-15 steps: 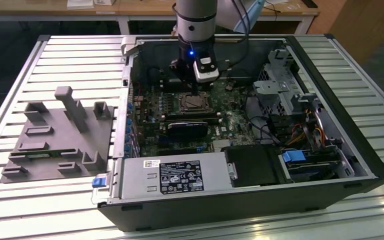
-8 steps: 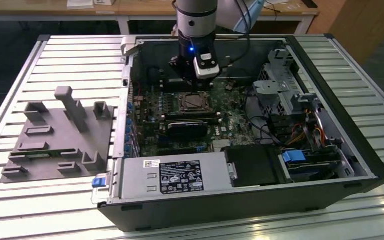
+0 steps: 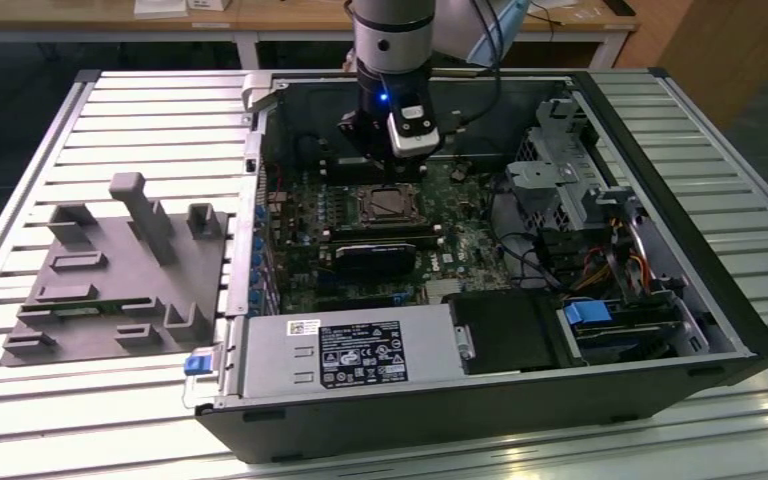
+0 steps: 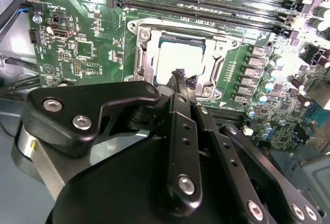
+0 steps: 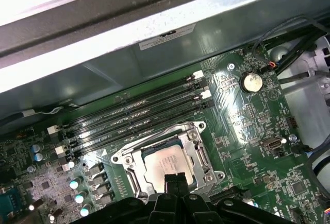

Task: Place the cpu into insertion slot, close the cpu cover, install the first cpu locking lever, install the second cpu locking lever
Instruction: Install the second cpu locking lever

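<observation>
- Two of the four steps look done: the cpu (image 4: 178, 59) lies flat inside the insertion slot (image 4: 138, 27), its dull grey top showing in both wrist views.
- Step two also appears finished, since the cpu cover (image 5: 197, 142) lies down over the chip as a silvery frame with the chip showing through its window.
- Lever work looks like the part in hand. A thin metal bar beside the frame, which I take for a locking lever (image 5: 205, 157), lies low along the socket. Whether it is hooked I cannot tell.
- Where the other lever stands I cannot tell either, as the finger bodies hide that edge of the socket.
- Fingers of the gripper (image 4: 180, 75) are pressed together into one narrow tip, with nothing visibly pinched; the tip sits at the edge of the cover, just beside the chip.
- Around the socket, the motherboard (image 4: 77, 44) and long memory slots (image 5: 134, 113) lie inside the open computer case (image 3: 744, 330).
</observation>
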{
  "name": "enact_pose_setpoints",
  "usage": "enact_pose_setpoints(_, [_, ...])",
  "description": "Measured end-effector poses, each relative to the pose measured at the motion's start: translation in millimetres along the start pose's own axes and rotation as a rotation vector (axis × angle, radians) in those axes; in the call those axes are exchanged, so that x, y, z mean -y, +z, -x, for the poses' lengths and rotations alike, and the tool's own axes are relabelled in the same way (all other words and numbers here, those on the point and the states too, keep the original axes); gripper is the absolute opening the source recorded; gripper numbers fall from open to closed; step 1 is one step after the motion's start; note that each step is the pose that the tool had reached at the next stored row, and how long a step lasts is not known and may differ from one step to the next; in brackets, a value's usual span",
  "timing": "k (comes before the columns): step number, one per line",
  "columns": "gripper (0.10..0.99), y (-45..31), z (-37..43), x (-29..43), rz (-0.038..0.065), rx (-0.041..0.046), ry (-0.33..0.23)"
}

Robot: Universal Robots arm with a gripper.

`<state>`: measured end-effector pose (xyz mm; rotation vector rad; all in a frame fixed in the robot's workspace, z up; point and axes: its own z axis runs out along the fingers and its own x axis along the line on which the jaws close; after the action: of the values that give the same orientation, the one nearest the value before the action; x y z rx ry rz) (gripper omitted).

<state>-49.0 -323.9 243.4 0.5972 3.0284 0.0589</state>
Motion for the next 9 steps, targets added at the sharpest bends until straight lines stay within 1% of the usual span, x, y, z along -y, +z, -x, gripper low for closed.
enact_pose_setpoints(4, [0.102, -2.0, 0.1, -0.1, 0.000, 0.0000, 0.000])
enact_pose_setpoints(9, [0.102, -2.5, 0.1, -0.1, 0.000, 0.0000, 0.000])
